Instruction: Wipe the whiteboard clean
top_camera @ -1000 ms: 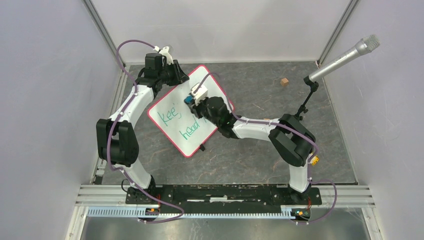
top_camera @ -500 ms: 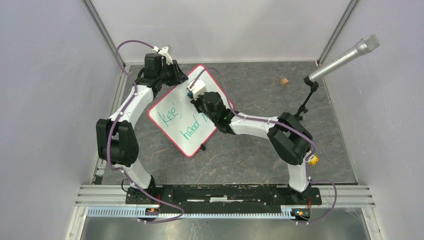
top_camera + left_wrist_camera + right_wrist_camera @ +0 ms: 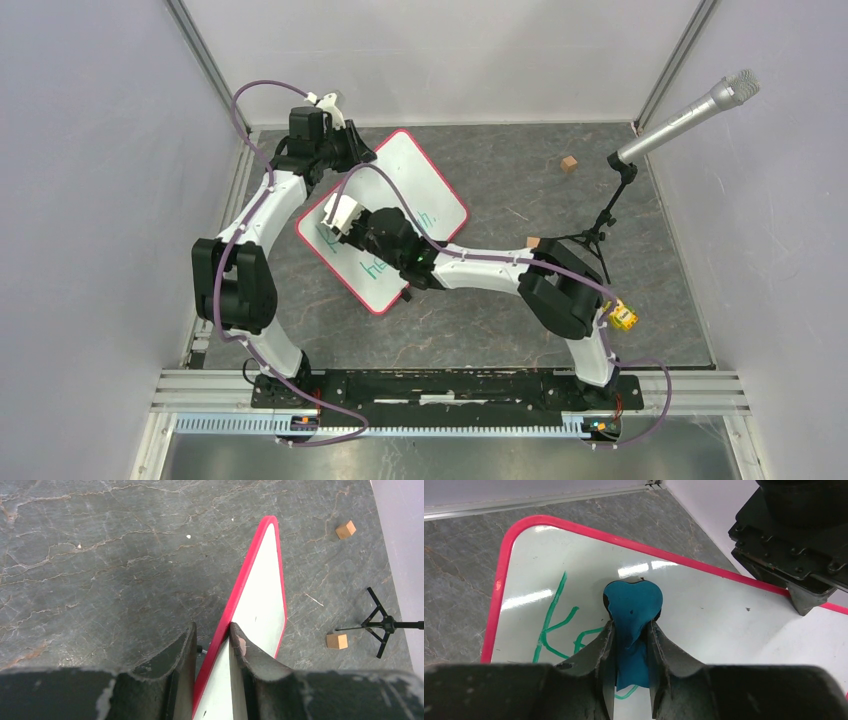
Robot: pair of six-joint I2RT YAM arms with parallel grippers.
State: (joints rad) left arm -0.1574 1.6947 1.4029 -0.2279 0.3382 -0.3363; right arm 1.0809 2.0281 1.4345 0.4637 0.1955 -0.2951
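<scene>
The whiteboard [image 3: 430,180] is resting on the grey table [image 3: 520,170], with its red rim running diagonally. The left gripper [image 3: 212,632] is clamping the whiteboard's far-left edge, one finger on each face. The right gripper [image 3: 630,627] is pinching a blue eraser [image 3: 633,602] and holding it against the whiteboard's face near its left corner, just beside green handwriting [image 3: 551,622]. A wooden cube [image 3: 337,641] is lying well to the whiteboard's right.
</scene>
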